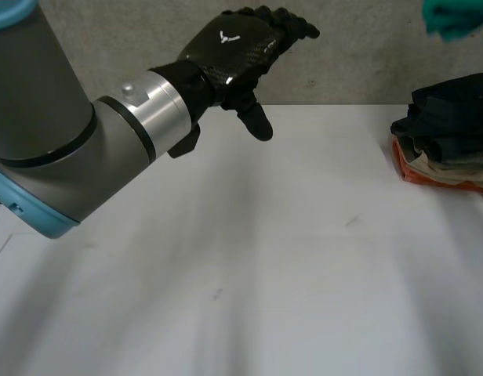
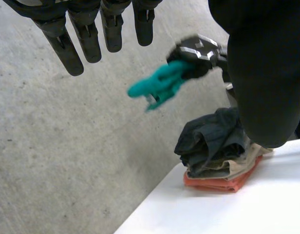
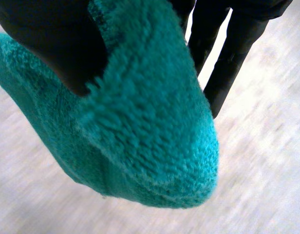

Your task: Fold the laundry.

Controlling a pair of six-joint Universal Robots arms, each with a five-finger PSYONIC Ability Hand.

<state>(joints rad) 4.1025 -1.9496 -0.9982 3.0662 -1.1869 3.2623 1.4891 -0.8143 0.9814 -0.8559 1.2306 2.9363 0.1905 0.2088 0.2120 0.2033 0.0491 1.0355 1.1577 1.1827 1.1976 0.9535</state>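
right hand (image 3: pixel 43 39) is pinching a teal cloth (image 3: pixel 150 126) up over the pile (image 1: pixel 445 133) at 2 o'clock, guessing so it can spread on the desk (image 1: pixel 265 274); left hand (image 1: pixel 234 47) loose, empty.

Clothes pile (image 1: pixel 445 129) blocks far-right table (image 1: pixel 288 266) corner

Stack of folded clothes (image 1: pixel 449 141) sits at the far right of the tabletop (image 1: pixel 288 258), by its back edge. Left hand (image 1: pixel 234 51) hangs above the far middle (touching nothing). Right hand (image 2: pixel 196 51) is in the air above and behind the stack, small towel (image 3: pixel 140 122) pinched in it.
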